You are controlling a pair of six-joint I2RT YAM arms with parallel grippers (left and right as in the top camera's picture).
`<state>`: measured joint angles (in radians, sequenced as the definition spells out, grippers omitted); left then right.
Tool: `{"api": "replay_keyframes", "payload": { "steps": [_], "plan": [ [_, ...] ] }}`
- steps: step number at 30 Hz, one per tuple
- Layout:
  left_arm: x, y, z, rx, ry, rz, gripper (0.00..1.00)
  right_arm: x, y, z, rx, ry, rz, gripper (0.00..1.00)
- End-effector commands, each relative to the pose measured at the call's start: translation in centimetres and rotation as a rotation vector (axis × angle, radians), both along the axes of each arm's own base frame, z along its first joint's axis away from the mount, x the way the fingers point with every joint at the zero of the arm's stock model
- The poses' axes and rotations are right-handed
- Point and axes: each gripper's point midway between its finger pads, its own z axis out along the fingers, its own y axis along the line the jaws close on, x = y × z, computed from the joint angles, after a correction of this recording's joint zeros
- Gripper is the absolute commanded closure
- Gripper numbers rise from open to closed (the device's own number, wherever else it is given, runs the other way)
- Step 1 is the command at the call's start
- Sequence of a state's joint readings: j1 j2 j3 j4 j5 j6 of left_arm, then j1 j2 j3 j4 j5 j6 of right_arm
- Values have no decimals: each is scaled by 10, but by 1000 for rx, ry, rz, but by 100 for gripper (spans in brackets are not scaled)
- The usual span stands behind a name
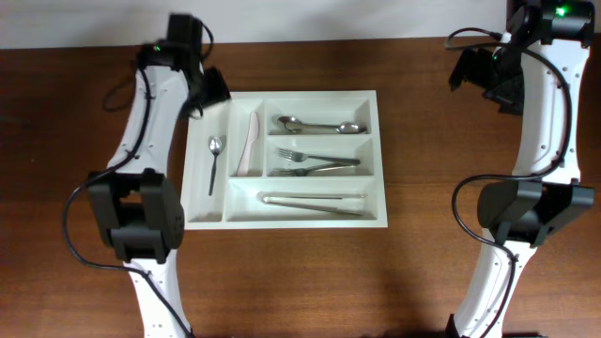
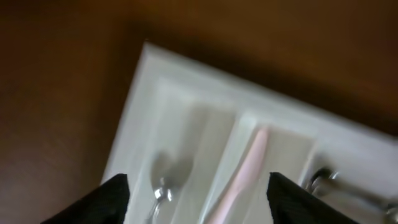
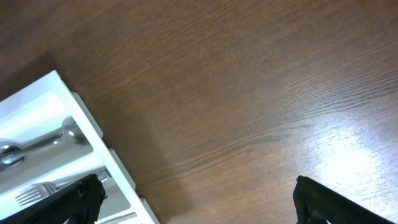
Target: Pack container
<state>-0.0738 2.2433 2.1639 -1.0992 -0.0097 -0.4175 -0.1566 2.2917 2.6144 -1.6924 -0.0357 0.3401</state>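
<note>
The container [image 1: 282, 96], a large white cutlery tray, lies in the middle of the table. Its two narrow upright compartments hold a small spoon [image 1: 215, 150] and a pink knife [image 1: 250, 145]. The long ones hold two spoons [image 1: 319, 125], two forks [image 1: 315, 162] and tongs [image 1: 315, 203]. My left gripper [image 1: 208, 91] hovers over the tray's far left corner. In the left wrist view it [image 2: 199, 202] is open and empty, with the spoon [image 2: 163, 186] and knife [image 2: 245, 174] below it. My right gripper [image 1: 488, 83] hangs open at the far right; the right wrist view shows it [image 3: 199, 202] above bare wood beside the tray's edge [image 3: 68, 99].
The wooden table [image 1: 451, 263] surrounds the tray. Both white arm bases stand near the front, left [image 1: 141, 221] and right [image 1: 526, 211], with black cables looping beside them. A pale wall strip runs along the table's far edge [image 1: 329, 19].
</note>
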Motion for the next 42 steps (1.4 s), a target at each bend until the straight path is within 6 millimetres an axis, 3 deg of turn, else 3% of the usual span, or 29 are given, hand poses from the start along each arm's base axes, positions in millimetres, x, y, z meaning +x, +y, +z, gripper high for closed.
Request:
{"api": "replay_keyframes", "payload": {
  "steps": [1,9,12,15,18,21,26,31,35,42],
  "plan": [
    [17,55,29,80,-89,103,24,-1,0,7,5,-15,-9,1],
    [33,210,46,157,-250,391,23,-1,0,7,5,-15,-9,1],
    [34,268,53,179,-333,485,18,-1,0,6,5,-15,-9,1],
    [37,315,56,203,-413,556,16,-1,0,7,5,-15,-9,1],
    [37,348,40,223,-436,592,14,-1,0,7,5,-15,-9,1],
    [36,369,7,227,-409,619,9,-1,0,7,5,-15,-9,1],
    [29,389,-56,222,-324,638,6,-1,0,7,5,-15,-9,1],
    [32,402,-93,281,-297,559,6,-1,0,7,5,-15,-9,1],
    [43,409,-96,344,-336,488,3,-1,0,7,5,-15,-9,1],
    [62,417,-70,443,-427,389,2,-1,0,7,5,-15,-9,1]
  ]
}}
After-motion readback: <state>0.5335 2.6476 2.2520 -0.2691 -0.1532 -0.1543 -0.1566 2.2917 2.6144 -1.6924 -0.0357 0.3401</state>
